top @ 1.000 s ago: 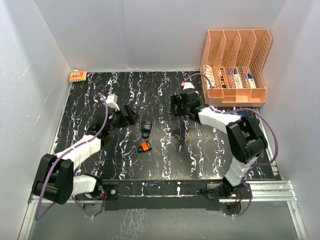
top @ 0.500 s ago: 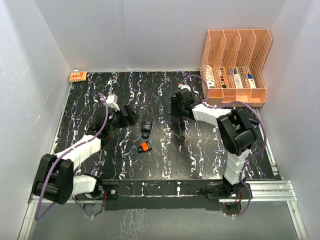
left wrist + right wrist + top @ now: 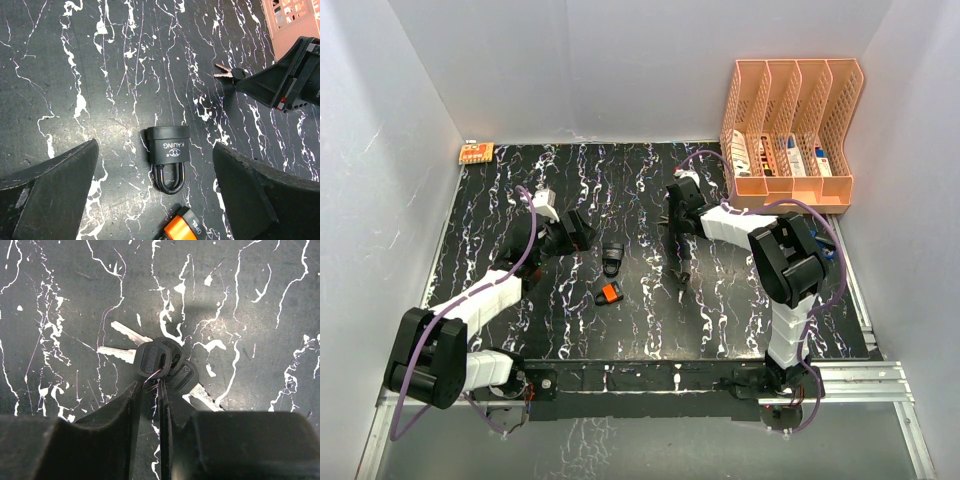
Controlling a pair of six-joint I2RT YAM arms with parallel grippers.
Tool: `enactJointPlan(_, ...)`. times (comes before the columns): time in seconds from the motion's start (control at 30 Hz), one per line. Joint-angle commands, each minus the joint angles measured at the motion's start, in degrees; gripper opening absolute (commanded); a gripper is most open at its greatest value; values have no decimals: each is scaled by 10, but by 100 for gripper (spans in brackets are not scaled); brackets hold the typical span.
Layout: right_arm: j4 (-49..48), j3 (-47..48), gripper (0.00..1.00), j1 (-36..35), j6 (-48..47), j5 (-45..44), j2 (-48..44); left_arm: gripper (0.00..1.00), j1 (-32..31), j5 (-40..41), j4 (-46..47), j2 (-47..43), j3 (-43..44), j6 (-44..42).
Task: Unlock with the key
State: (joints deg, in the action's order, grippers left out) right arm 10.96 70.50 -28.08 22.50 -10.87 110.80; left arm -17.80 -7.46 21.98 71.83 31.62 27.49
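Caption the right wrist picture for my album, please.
Right gripper, jaws nearly together, over a bunch of black-headed keys on the marbled table.

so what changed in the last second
The right arm folded its elbow in toward the middle, and the right gripper narrowed around the keys; whether it grips them yet is unclear. The left gripper stayed wide open above the black padlock, and the orange padlock did not move.

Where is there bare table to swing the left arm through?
Free: the far strip between the small orange item and the file rack, and the near strip in front of the orange padlock. Crowded: the middle, where black padlock, keys, left gripper and right gripper cluster.
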Motion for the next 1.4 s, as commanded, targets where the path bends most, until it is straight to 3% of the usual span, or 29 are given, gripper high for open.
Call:
enactJointPlan(0.0, -4, 27, 16, -2, -1, -30, -1, 97, -2, 3, -4, -7, 17, -5)
enactJointPlan(0.1, -2, 26, 5, -2, -2, -42, -4, 97, -2, 2, -5, -10, 17, -5)
enactJointPlan(0.23, -2, 25, 0, -2, -9, -51, -9, 97, -2, 0, -5, -13, 16, -5)
enactJointPlan(0.63, -68, -71, 0, -14, -71, -29, -178, 95, -2, -55, 43, -27, 0, 2)
enactJointPlan(0.97, -68, -124, 0, -25, -102, 37, -298, 91, -12, -150, 145, -1, -11, 22)
enactJointPlan(1.37, -82, -143, 0, -62, -92, 68, -331, 83, -79, -178, 264, 103, 21, 93)
